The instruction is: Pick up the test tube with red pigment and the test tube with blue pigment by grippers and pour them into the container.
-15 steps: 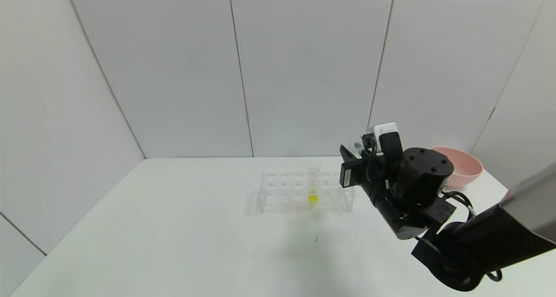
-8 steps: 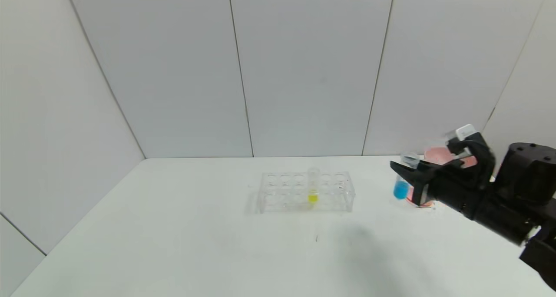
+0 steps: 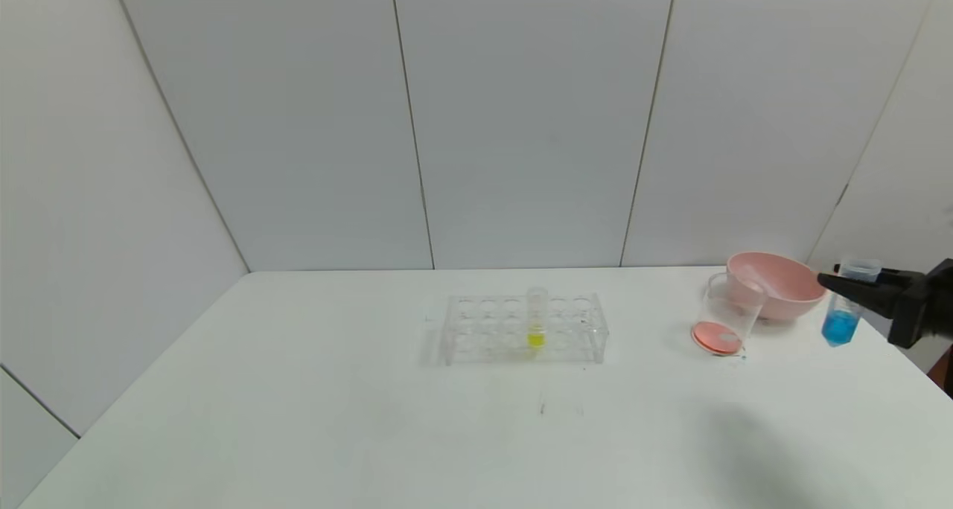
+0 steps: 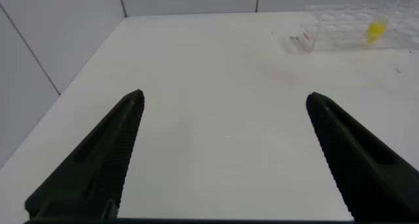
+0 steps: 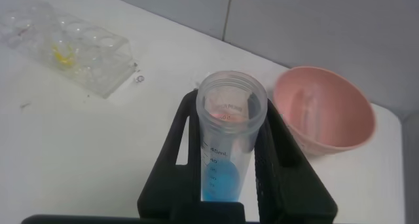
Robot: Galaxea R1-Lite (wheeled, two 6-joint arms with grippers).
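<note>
My right gripper [image 3: 856,289] is at the far right edge of the table, just right of the pink bowl. It is shut on the test tube with blue pigment [image 3: 843,304], held upright above the table with its mouth open. The right wrist view shows the tube [image 5: 226,152] clamped between the two black fingers [image 5: 278,165]. The container, a clear beaker [image 3: 726,312], stands left of the bowl and has orange-red liquid at its bottom. The test tube with red pigment is not in view. My left gripper [image 4: 224,95] is open and empty over bare table, out of the head view.
A clear tube rack [image 3: 521,330] stands mid-table with one tube of yellow liquid [image 3: 536,323] in it; it also shows in the left wrist view [image 4: 347,34] and the right wrist view [image 5: 65,44]. A pink bowl [image 3: 774,286] sits at the back right, close to the wall.
My right arm has swung right with the blue tube, from beside the rack, past the beaker, to the table's right edge. The beaker and bowl are now uncovered.
</note>
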